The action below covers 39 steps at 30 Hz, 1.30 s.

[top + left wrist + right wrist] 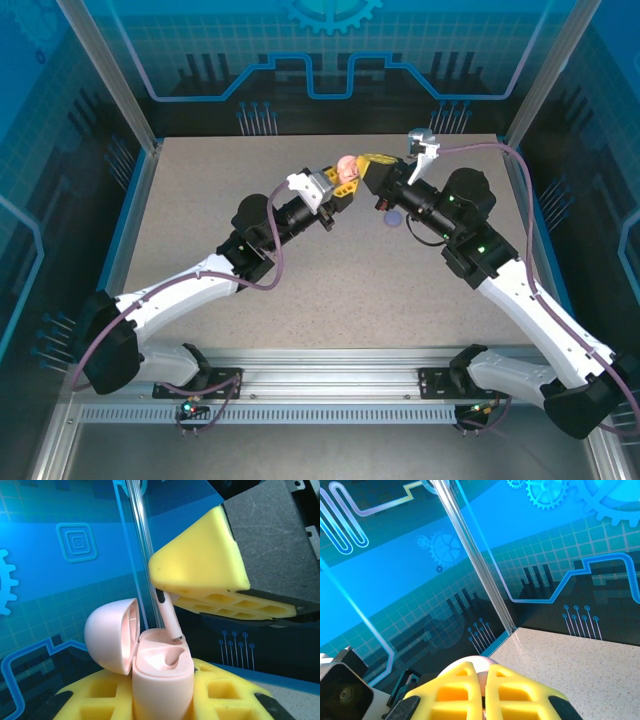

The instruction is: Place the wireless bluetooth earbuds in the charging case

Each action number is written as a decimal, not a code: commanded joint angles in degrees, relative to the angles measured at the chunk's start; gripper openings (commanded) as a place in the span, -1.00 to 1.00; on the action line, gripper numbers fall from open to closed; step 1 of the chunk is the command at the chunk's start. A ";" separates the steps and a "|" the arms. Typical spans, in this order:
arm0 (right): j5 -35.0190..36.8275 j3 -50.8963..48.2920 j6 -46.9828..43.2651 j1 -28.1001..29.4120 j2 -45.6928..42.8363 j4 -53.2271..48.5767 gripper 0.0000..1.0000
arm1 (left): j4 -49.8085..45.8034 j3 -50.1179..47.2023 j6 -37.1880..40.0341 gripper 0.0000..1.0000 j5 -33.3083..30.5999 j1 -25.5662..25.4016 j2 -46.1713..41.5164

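The pale pink charging case (162,680) stands upright with its lid (111,635) swung open to the left. My left gripper (162,692) is shut on its body, lifted above the table's far middle (345,172). My right gripper (368,176) comes in from the right, shut on a pale pink earbud (169,616). The bud's stem points down, with its metal tip at the rim of the case's rear socket. The front socket is empty. In the right wrist view the yellow fingers (465,690) pinch the bud's head (483,676), and the case lid shows just beyond.
A small lilac round object (392,217) lies on the speckled table (200,220) under the right arm, with a small dark bit (379,203) beside it. Printed blue walls enclose the back and both sides.
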 commanded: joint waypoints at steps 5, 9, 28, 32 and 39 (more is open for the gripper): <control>-1.35 -1.06 0.31 -0.64 -0.83 -1.71 -0.86 | 1.76 2.41 1.78 -1.00 -1.18 -0.42 -0.22; -1.49 -1.27 0.23 -0.64 -0.91 -2.28 -0.87 | 1.63 2.69 1.87 -1.00 -1.46 -0.41 -0.22; -4.25 1.57 -4.44 -0.72 2.65 -11.87 -0.77 | 0.90 2.42 0.68 -1.00 -2.11 -0.37 -0.88; -3.33 1.29 -4.15 -0.85 2.25 -12.19 -0.53 | 0.64 2.24 0.33 -1.00 -2.38 -0.38 -1.09; -2.93 2.67 -3.07 -1.32 2.13 -11.81 -0.10 | 0.33 1.71 -0.61 -1.00 -2.34 -0.37 -1.01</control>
